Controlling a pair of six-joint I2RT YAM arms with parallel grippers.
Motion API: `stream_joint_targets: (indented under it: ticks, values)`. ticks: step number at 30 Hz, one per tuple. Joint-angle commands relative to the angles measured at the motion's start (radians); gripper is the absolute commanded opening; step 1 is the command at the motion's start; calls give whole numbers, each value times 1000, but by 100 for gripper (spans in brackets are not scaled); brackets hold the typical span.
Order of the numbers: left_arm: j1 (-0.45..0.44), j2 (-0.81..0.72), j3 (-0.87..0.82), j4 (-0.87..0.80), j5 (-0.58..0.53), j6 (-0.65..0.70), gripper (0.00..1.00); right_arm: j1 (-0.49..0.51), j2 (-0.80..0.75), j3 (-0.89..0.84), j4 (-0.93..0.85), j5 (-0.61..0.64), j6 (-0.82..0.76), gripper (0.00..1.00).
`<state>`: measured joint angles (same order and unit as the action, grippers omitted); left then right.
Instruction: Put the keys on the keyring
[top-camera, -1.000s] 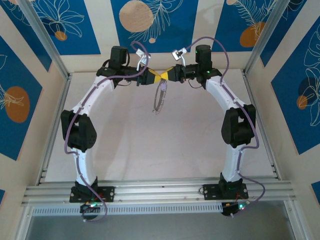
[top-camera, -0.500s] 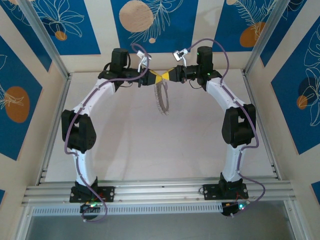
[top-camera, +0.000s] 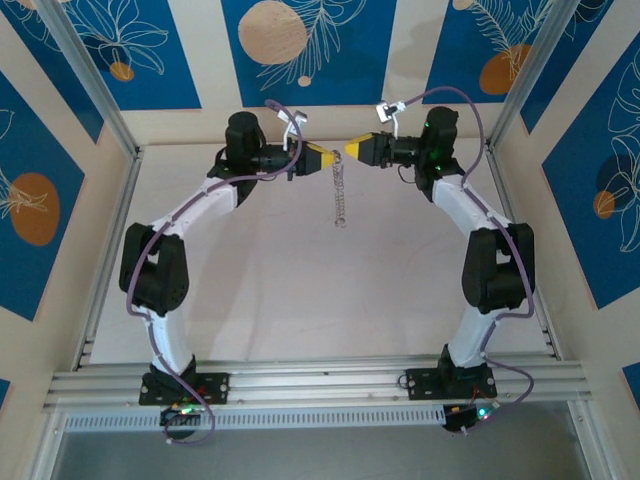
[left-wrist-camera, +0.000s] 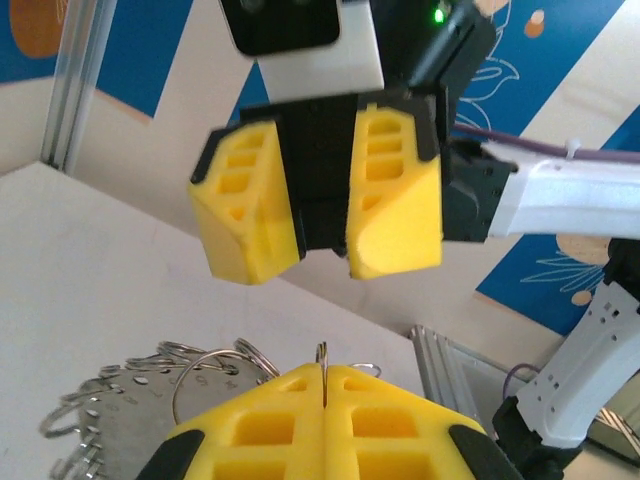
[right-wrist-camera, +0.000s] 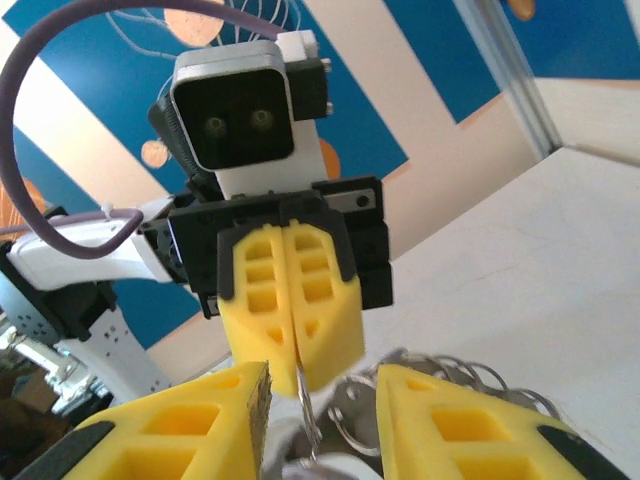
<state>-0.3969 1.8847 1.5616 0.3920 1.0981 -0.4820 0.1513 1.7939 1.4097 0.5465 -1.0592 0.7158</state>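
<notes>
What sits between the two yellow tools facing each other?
The keyring: in the top view its upper end sits in the gap between the left tool and the right tool. The keyring hangs from the left tool's tip.

Bright, even light falls from above; the pale counter (top-camera: 270, 300) carries only faint, soft shadows under the arms (top-camera: 190, 205). The top view is sharp. In the wrist views the left hand (left-wrist-camera: 323, 378) and right hand (right-wrist-camera: 318, 400), nearest the lens, look slightly soft.

Left pincer (left-wrist-camera: 325, 378) pinches the keyring (left-wrist-camera: 140, 395) wire (jaws tight); right pincer (left-wrist-camera: 322, 255) faces it, parted.
</notes>
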Motion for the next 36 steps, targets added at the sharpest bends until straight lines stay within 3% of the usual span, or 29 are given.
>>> stream_joint_targets:
  ticks: [1, 15, 22, 36]
  values:
    - [1, -59, -31, 247, -37, -152, 0, -13, -40, -77, 167, 74, 95, 35]
    - [-8, -104, -187, 578, -273, -407, 0, 6, -41, -154, 424, 184, 247, 36]
    - [-26, -120, -223, 651, -367, -449, 0, 29, -27, -123, 460, 212, 268, 39]
    - [-33, -113, -225, 692, -392, -470, 0, 72, -29, -119, 454, 194, 253, 40]
